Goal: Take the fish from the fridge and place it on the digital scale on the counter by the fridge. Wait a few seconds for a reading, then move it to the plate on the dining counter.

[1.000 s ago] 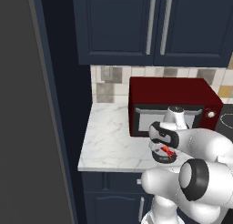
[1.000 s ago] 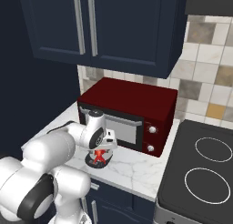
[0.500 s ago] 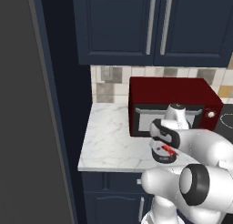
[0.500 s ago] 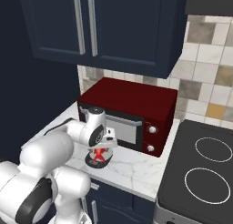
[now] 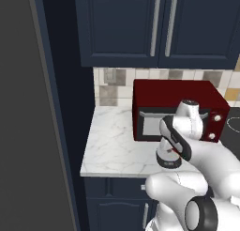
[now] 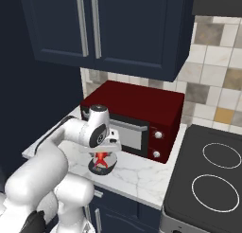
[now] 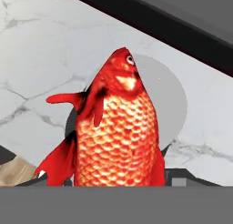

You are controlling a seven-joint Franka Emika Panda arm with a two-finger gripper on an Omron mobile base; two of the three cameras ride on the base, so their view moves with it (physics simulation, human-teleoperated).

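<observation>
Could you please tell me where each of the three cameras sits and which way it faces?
Left base view: behind the arm's left, facing the short white marble counter and red microwave; arm lower right.
Right base view: behind its right, same counter; arm lower left.
Hand view: on the hand, facing the orange-red fish over the round dark grey scale.
Both base views share the microwave.

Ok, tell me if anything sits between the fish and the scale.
Nothing visible does. The fish stands right over the scale, head toward its round top in the hand view, with the gripper around it. The microwave sits behind, clear of the path.
</observation>
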